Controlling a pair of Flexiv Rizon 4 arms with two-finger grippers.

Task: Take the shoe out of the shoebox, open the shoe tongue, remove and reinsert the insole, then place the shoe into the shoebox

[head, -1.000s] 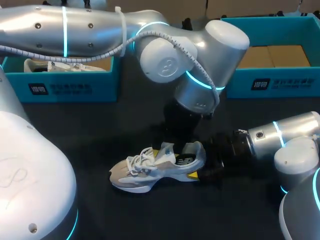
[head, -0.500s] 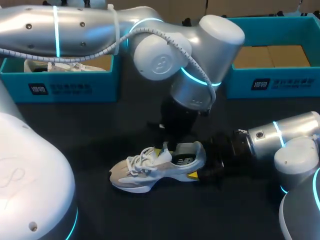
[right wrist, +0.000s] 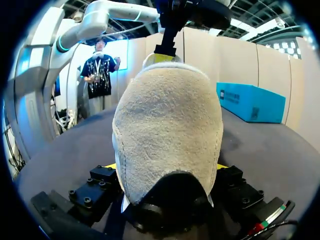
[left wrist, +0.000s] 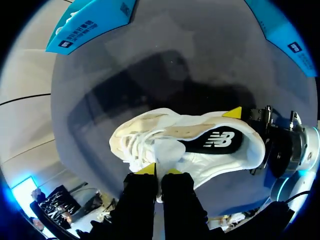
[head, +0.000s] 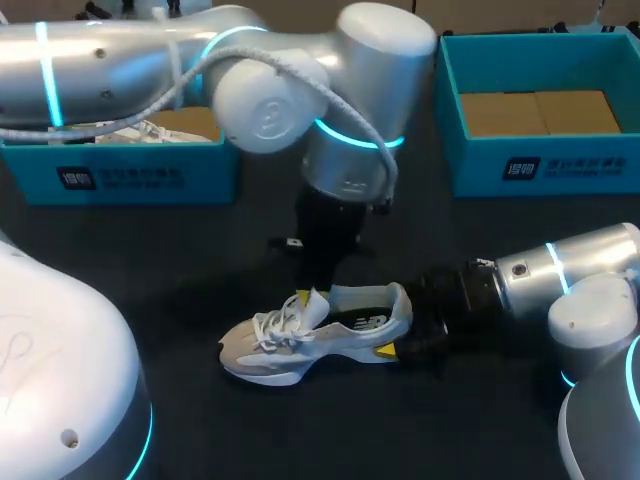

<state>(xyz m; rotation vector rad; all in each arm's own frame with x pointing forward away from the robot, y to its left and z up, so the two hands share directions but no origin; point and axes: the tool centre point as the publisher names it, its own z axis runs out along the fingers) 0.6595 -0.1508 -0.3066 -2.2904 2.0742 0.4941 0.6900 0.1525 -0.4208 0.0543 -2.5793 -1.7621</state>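
Pinching the white tongue (left wrist: pixel 167 149), left gripper (left wrist: pixel 159 171) has its fingers nearly together on it. Right gripper (right wrist: pixel 166 167) clamps the heel (right wrist: pixel 167 120) from both sides. Shoe (head: pixel 290 345) stands on its sole on the bench (head: pixel 180 270), apart from the teal shoeboxes (head: pixel 540 170).

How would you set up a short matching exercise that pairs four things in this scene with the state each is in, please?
Column one:
1. left gripper
2. right gripper
3. left shoebox
4. right shoebox

Column two:
A. has brown cardboard inside
B. shut on the tongue of the shoe on the table
C. has another white shoe inside
D. shut on the heel of the shoe on the table

Pairs: 1-B, 2-D, 3-C, 4-A.
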